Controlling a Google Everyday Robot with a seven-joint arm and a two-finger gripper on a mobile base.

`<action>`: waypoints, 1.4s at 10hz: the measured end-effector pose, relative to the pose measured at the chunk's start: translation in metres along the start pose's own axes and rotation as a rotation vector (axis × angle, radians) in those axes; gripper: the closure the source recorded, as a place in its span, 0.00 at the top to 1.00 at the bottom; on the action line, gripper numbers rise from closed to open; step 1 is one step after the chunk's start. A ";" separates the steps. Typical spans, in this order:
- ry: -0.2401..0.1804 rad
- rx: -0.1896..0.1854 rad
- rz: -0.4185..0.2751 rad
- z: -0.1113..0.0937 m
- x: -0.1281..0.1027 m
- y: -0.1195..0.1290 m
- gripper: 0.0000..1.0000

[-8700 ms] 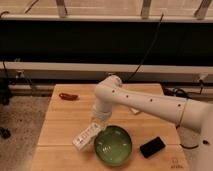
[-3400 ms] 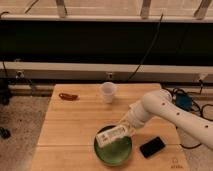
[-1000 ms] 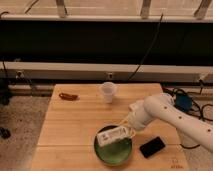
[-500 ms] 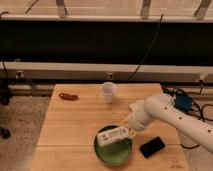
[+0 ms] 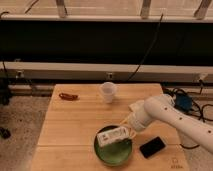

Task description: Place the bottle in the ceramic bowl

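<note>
Hovering gripper (image 5: 127,129) opening on bottle (image 5: 113,136), long axis near-horizontal, directly over ceramic bowl (image 5: 102,152); release under way.

The gripper (image 5: 127,127) above the ceramic bowl (image 5: 114,150) is in plain view, the arm (image 5: 170,112) itself cut off right.

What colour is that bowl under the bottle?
Dark green bowl, seen in the camera view; the end effector is releasing the bottle into it.
</note>
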 end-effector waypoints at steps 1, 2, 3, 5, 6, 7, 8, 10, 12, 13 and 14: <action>0.006 0.002 -0.011 -0.002 -0.001 0.000 0.53; 0.012 0.006 -0.024 -0.003 -0.002 -0.002 0.65; 0.020 0.010 -0.031 -0.005 -0.001 -0.002 0.74; 0.036 0.020 -0.043 -0.010 0.000 -0.002 0.80; 0.041 0.023 -0.047 -0.012 0.000 -0.002 0.80; 0.049 0.028 -0.054 -0.014 0.001 -0.003 0.80; 0.053 0.030 -0.058 -0.016 0.001 -0.003 0.80; 0.059 0.037 -0.066 -0.023 0.003 -0.005 0.80; 0.076 0.046 -0.079 -0.040 0.005 -0.010 0.80; 0.083 0.041 -0.087 -0.044 0.005 -0.011 0.80; 0.089 0.035 -0.096 -0.048 0.006 -0.013 0.80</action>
